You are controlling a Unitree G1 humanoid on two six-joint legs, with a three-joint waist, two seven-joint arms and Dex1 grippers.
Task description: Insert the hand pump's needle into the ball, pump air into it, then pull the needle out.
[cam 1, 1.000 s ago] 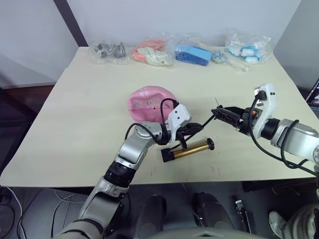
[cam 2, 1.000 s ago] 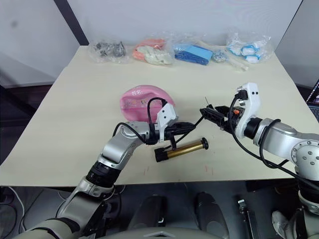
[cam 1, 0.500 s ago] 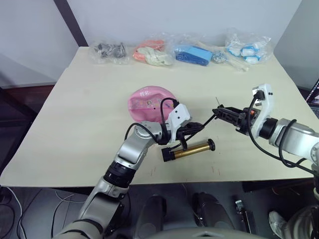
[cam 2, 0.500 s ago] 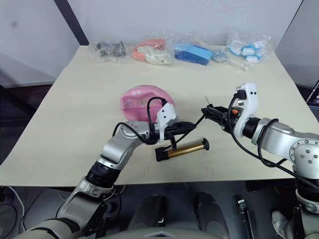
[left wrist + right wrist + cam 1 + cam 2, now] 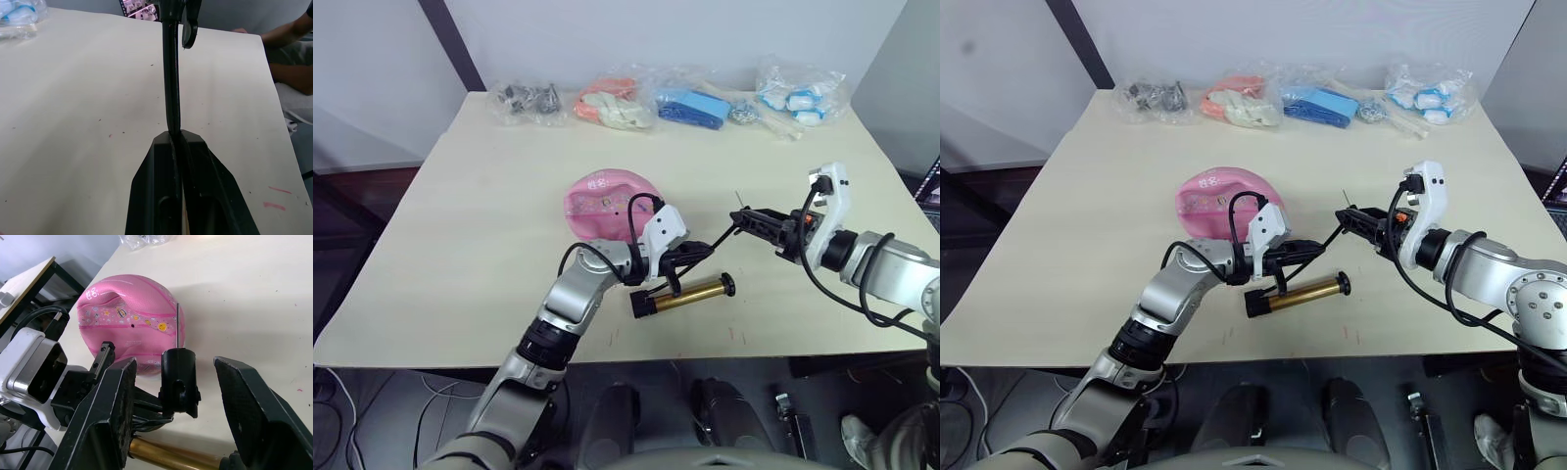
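Observation:
The pink ball [image 5: 599,201], partly caved in, lies mid-table with its black valve dot [image 5: 133,326] facing my right gripper. The hand pump's gold barrel [image 5: 690,294] lies on the table near the front edge, right of the ball. My left gripper [image 5: 690,253] is shut on the thin black hose [image 5: 171,88] just above the barrel. The hose rises to a black fitting [image 5: 178,379] with the needle [image 5: 177,318] pointing up. My right gripper [image 5: 741,215] is open. Its fingers stand either side of the fitting without visibly touching it.
Several plastic bags line the far edge: grey hardware [image 5: 524,100], orange and white items [image 5: 612,106], blue items [image 5: 693,108], and blue-white pieces [image 5: 800,100]. A person's arm [image 5: 288,39] shows beyond the table's right side.
My right gripper has closed partway around the fitting. The left gripper, pump and ball have stayed put.

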